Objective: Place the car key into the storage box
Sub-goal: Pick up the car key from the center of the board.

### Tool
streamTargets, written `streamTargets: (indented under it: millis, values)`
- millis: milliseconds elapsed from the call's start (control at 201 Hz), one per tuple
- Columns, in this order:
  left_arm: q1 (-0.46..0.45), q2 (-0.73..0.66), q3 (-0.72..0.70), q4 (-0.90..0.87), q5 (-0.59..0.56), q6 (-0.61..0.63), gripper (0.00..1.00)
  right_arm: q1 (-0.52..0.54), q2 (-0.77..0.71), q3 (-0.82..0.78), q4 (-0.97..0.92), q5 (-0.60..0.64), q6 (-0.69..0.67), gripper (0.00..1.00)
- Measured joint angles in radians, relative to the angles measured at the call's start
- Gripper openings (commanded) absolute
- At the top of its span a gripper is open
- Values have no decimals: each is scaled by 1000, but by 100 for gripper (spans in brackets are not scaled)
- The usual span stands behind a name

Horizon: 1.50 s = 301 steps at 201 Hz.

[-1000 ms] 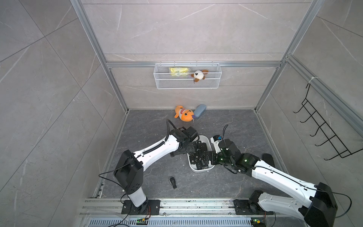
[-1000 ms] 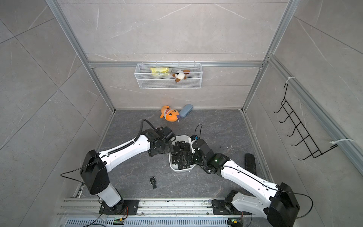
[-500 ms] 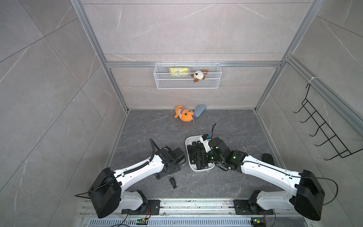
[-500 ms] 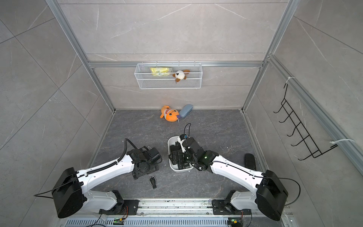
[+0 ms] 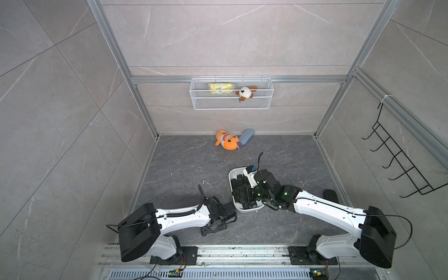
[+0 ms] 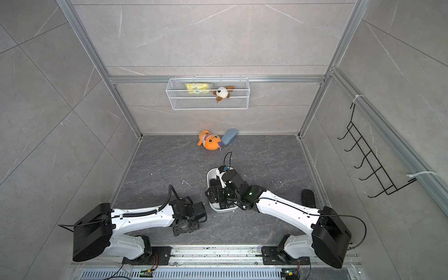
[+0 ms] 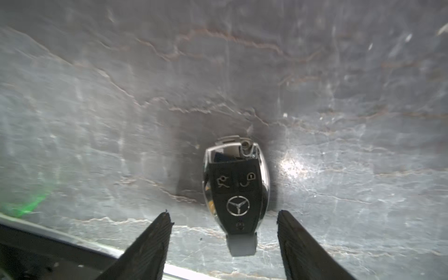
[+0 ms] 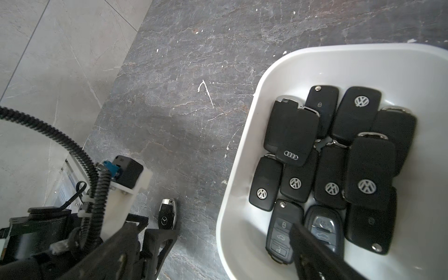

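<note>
Since the car key (image 7: 236, 194), likely light, stiff and slick, is lying flat, the left gripper (image 7: 225, 213) is straddling its chrome sides, jaws apart, not touching.

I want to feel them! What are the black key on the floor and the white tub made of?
The black car key with the star badge looks like glossy black plastic with a shiny, chrome-like rim that mirrors light; real metal or plated plastic, I cannot tell. The shallow white tub looks like smooth, glossy plastic: even colour, soft moulded corners.
</note>
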State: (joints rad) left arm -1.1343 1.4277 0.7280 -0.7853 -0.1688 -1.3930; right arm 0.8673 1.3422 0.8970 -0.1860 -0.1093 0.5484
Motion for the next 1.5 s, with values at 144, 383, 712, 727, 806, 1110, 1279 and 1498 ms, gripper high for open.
streamTargets:
  millis: [144,383,712,727,806,1110,1279,1498]
  values:
    - [-4,23,9,31,12,-13,42,2,0,0,0,1,0,100]
    - [15,23,8,43,-6,-23,29,3,0,0,-1,7,-3,99]
    - [195,31,10,77,-13,32,29,3,-2,0,-4,16,-3,99]
    - [201,31,10,80,-11,34,30,3,-3,0,-4,17,-3,100]
    - [241,36,11,101,-8,45,32,3,-5,0,-5,20,-3,100]
    - [359,76,46,179,14,77,44,4,-15,0,-27,35,-3,100]
    - [385,143,117,230,34,105,47,4,-15,0,-29,37,-3,100]
    - [419,213,190,281,64,157,47,4,-15,0,-33,39,-3,100]
